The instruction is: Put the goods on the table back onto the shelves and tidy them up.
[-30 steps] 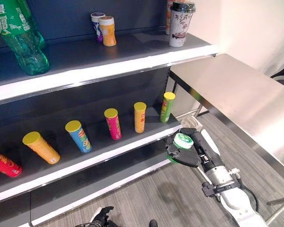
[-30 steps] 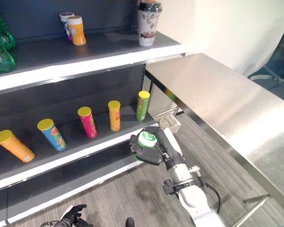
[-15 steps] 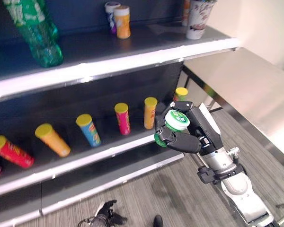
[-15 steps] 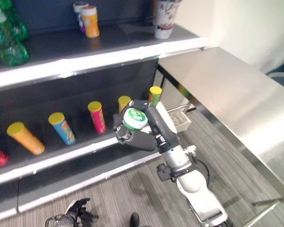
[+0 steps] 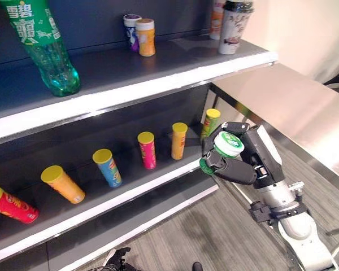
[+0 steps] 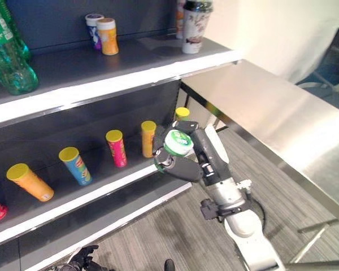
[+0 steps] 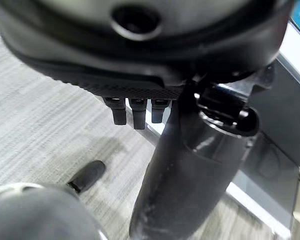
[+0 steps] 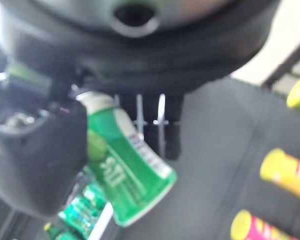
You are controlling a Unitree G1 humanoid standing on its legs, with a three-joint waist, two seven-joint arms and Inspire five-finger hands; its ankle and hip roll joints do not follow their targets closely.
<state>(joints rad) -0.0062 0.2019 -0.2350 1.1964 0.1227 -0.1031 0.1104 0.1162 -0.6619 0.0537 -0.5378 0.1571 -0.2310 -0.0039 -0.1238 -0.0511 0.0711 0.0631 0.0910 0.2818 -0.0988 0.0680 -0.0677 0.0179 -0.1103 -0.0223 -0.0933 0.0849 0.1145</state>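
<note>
My right hand [image 5: 244, 167] is shut on a green can with a white and green lid [image 5: 227, 144], held tilted with the lid toward me. It hovers in front of the right end of the middle shelf [image 5: 130, 189], just before the green tube [image 5: 210, 122]. In the right wrist view the green can [image 8: 124, 167] lies between the thumb and the curled fingers [image 8: 161, 131]. On the middle shelf stand several yellow-lidded tubes: red [image 5: 11, 204], orange [image 5: 62, 184], blue [image 5: 108, 168], pink [image 5: 147, 150] and orange [image 5: 179, 140]. My left hand [image 5: 120, 258] hangs low near the floor, fingers relaxed.
The upper shelf [image 5: 158, 84] carries a large green bottle [image 5: 45, 45], two small cans [image 5: 139, 35] and tall cups [image 5: 233, 25] at its right end. A steel table [image 5: 288, 107] stands to the right of the shelves. Grey plank floor lies below.
My right hand has risen with the green can, from below the middle shelf's edge to level with its right end. The camera has shifted too.
</note>
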